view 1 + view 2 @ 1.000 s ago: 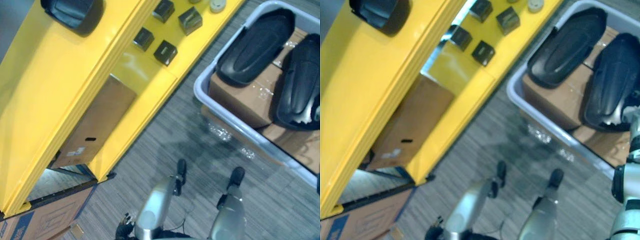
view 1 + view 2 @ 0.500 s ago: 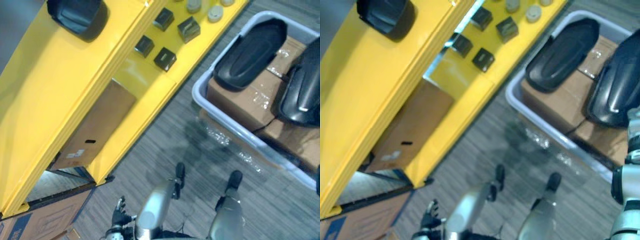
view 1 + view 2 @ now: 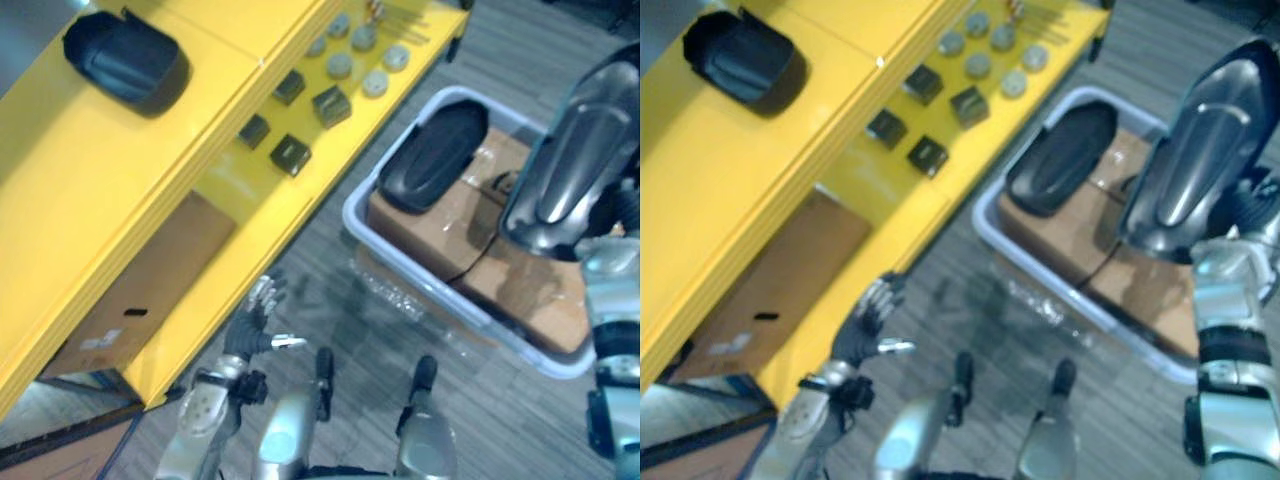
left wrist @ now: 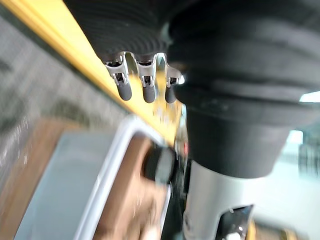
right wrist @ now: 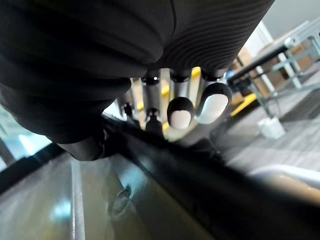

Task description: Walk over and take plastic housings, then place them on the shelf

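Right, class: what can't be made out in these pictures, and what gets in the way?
The bin, right side: eye views, behind the lifted housing.
The cardboard box: eye views, partly under the yellow shelf.
The round parts on the shelf: too small to identify.
Bin contents, left wrist view: blurred.

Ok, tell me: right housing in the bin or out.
Out: the housing sits raised above the bin, right hand curled round its edge.

Left hand (image 3: 252,322) spread, right hand (image 5: 181,111) clasping
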Controlling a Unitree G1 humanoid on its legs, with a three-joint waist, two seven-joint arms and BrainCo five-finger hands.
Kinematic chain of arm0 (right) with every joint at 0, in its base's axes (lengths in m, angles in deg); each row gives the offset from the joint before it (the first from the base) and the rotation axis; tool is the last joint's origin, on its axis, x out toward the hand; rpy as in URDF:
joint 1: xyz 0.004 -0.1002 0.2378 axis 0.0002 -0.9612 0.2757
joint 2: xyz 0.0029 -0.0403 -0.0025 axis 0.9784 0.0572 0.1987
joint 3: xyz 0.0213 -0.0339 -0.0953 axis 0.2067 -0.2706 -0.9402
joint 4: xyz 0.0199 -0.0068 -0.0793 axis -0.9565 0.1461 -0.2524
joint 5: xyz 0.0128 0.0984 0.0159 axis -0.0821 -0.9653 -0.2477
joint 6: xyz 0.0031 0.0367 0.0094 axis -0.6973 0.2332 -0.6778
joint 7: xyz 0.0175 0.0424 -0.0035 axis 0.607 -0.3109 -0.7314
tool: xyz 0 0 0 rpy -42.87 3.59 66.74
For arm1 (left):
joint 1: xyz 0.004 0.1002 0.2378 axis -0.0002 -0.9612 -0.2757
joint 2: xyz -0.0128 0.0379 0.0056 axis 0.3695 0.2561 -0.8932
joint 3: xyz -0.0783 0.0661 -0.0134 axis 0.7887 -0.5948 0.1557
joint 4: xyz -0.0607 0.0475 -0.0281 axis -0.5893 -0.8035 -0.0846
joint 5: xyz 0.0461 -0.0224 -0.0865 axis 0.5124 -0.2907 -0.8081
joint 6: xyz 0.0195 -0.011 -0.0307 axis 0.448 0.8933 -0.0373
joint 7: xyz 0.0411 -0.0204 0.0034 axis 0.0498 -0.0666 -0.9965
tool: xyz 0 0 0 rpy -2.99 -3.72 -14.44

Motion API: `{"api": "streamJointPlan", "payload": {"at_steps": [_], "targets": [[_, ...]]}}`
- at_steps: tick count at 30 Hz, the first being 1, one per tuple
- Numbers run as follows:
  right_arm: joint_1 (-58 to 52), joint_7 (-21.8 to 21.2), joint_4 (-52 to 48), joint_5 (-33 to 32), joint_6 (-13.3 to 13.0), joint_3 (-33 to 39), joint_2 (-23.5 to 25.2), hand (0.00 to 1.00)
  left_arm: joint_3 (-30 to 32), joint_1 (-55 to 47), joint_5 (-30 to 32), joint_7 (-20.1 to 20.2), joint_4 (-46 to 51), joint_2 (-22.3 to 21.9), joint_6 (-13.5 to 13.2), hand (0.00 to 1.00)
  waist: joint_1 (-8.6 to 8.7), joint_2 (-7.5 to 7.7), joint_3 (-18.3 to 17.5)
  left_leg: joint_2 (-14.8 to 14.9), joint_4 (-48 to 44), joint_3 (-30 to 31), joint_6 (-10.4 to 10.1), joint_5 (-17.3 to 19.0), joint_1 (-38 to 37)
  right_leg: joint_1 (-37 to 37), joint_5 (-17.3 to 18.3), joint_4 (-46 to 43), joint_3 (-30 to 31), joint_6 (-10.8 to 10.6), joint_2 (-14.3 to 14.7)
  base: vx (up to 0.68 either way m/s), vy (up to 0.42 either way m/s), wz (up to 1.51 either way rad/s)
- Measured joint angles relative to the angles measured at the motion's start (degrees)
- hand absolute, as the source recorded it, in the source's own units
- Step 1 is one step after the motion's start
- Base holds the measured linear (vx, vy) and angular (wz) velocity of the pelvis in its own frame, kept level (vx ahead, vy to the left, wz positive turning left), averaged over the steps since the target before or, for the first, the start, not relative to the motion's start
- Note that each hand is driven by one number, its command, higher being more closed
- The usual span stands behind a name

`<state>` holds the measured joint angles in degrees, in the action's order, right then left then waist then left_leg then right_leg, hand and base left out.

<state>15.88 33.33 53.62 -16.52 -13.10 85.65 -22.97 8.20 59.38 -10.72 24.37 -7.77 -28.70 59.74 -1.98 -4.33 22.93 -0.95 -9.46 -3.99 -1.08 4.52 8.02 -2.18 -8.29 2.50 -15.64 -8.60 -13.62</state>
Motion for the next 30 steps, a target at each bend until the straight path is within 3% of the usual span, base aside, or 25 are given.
{"api": "streamJointPlan", "payload": {"at_steps": [3,6,9,12,15,20,23,25,28,30], "targets": [[-1.91,0.01,-6.37,2.84,-1.52,-0.27,2.53,1.00,-0.64,5.95,-4.31,4.88,1.40,1.15,3.75,0.00,0.54,1.04,-3.69,0.33,1.80,-1.55,-0.13,-0.05,-2.19,0.46,-0.11,0.21,0.26,-0.01,0.23,0.05,-0.011,-0.23],[-2.91,0.35,-11.42,6.24,-4.18,-1.29,4.72,1.00,-3.56,12.98,-6.39,6.53,-0.22,2.52,7.13,0.00,1.57,2.48,-6.06,0.41,3.17,-2.82,-0.20,-0.10,-4.06,0.88,-0.18,0.23,0.83,-0.06,0.27,0.03,-0.008,-0.22],[-3.30,0.50,-14.63,8.91,-7.19,-3.54,6.58,1.00,-5.27,18.15,-6.37,6.26,-6.12,2.75,9.74,0.00,3.03,3.97,-8.33,0.45,4.16,-4.45,-0.23,-0.06,-5.93,1.47,-0.32,0.30,1.84,-0.24,0.27,-0.02,0.005,-0.27],[-4.91,0.54,-17.21,10.96,-10.22,-5.03,7.45,1.00,-6.46,21.54,-6.66,5.19,-11.78,2.75,10.56,0.00,3.63,4.86,-10.63,1.07,5.00,-4.93,-0.32,-0.09,-6.37,1.20,-1.01,0.57,2.09,0.53,0.69,-0.02,-0.016,-0.18],[-4.96,0.58,-17.74,12.75,-13.91,-7.69,8.74,1.00,-7.43,23.44,-10.50,3.31,-14.63,2.05,12.36,0.00,4.23,5.85,-12.30,1.67,5.61,-5.58,-0.84,-0.43,-7.14,1.32,-1.22,0.81,2.17,0.81,1.29,-0.02,-0.029,-0.13],[-4.95,2.26,-17.84,15.39,-18.47,-11.55,11.21,1.00,-9.16,25.05,-11.25,-5.29,-23.01,-3.56,12.13,0.00,4.41,5.91,-13.91,2.19,6.73,-5.75,-1.35,-0.77,-8.20,2.25,-1.08,1.18,2.26,1.36,1.90,-0.05,-0.043,-0.03],[-4.96,3.07,-17.82,16.31,-19.18,-12.82,12.49,1.00,-9.21,24.67,-10.70,-9.17,-26.41,-5.30,10.25,0.00,4.22,6.17,-14.14,2.33,8.12,-5.79,-1.75,-1.51,-9.01,2.25,-0.71,1.17,2.06,1.94,2.17,-0.06,-0.039,0.00],[-5.08,3.16,-17.81,16.31,-19.81,-13.65,12.76,1.00,-9.12,24.35,-10.78,-10.28,-29.07,-6.21,8.54,0.00,4.29,6.29,-14.32,2.41,9.74,-5.76,-1.93,-2.66,-9.45,2.24,-0.45,1.17,1.61,2.30,2.41,-0.05,-0.056,0.04],[-5.14,3.16,-17.07,16.34,-20.27,-14.45,13.56,1.00,-9.15,22.97,-11.50,-10.19,-29.41,-6.90,8.25,0.00,4.19,6.67,-14.75,2.63,12.23,-5.82,-2.23,-4.24,-10.86,2.24,-0.35,1.17,1.52,2.44,2.85,-0.01,-0.047,0.02],[-5.48,3.17,-16.06,17.35,-20.55,-15.40,14.87,1.00,-9.24,21.38,-16.77,-10.42,-30.00,-8.51,7.79,0.00,4.14,7.22,-15.38,2.73,13.77,-5.83,-2.37,-5.08,-11.55,2.25,-0.33,1.19,1.42,2.48,3.04,0.00,-0.021,0.00]]}}
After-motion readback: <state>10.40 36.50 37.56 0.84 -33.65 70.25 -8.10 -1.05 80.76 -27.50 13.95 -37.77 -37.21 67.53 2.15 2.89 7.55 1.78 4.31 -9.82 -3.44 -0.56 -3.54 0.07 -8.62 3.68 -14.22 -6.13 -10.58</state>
